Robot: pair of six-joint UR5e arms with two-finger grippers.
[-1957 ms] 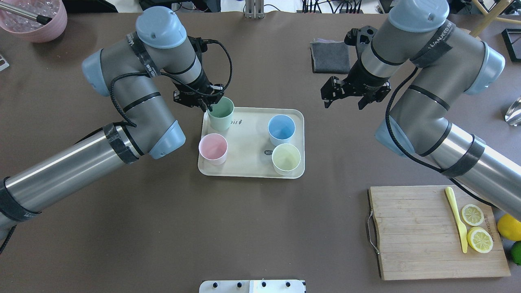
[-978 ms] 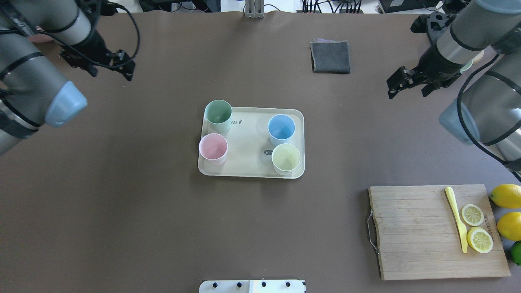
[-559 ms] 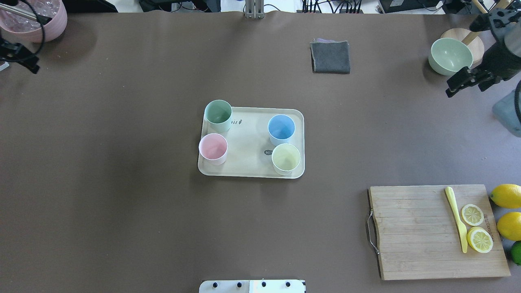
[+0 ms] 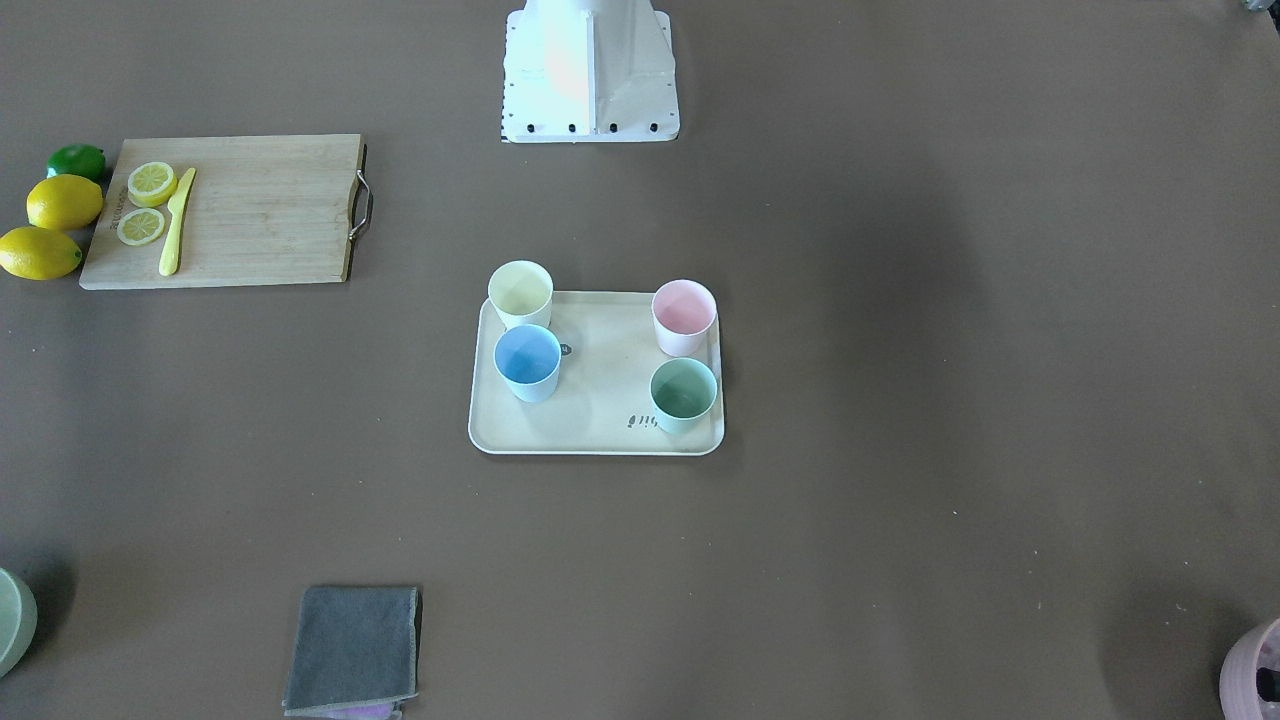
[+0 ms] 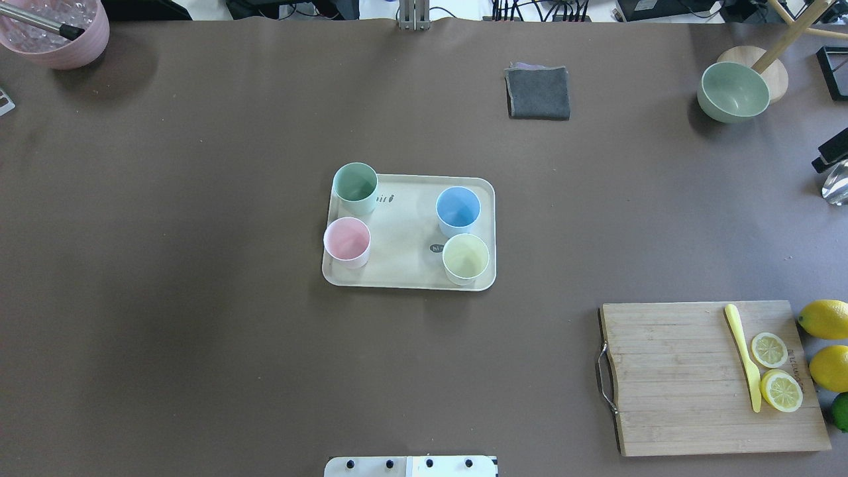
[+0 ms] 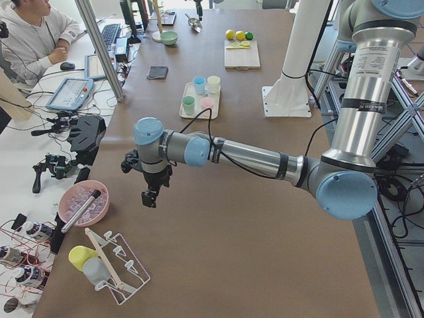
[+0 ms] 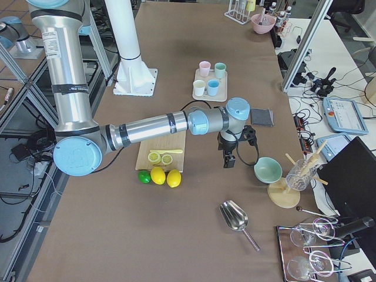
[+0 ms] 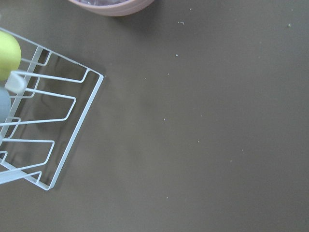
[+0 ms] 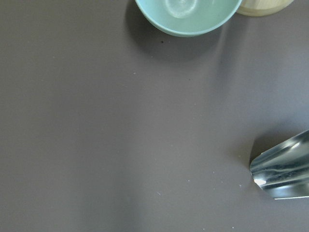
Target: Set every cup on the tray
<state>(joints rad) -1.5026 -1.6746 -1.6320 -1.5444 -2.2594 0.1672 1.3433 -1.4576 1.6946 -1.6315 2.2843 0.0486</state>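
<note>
The cream tray (image 5: 404, 232) lies mid-table and also shows in the front view (image 4: 600, 410). On it stand a green cup (image 5: 356, 185), a pink cup (image 5: 346, 240), a blue cup (image 5: 458, 208) and a yellow cup (image 5: 466, 257), all upright. My left gripper (image 6: 148, 199) hangs over the table's left end, far from the tray. My right gripper (image 7: 228, 161) hangs over the right end near the green bowl. Both are open. Neither wrist view shows any fingers.
A wooden cutting board (image 5: 676, 377) with lemon slices and a yellow knife sits front right, lemons (image 5: 825, 318) beside it. A grey cloth (image 5: 538, 93), a green bowl (image 5: 734, 91), a metal scoop (image 9: 285, 166), a pink bowl (image 5: 53, 30) and a wire rack (image 8: 43, 125) are around.
My left gripper has left the green cup's rim and swung out over the table's left end. The right arm has swung out to the right end. The cups stayed put.
</note>
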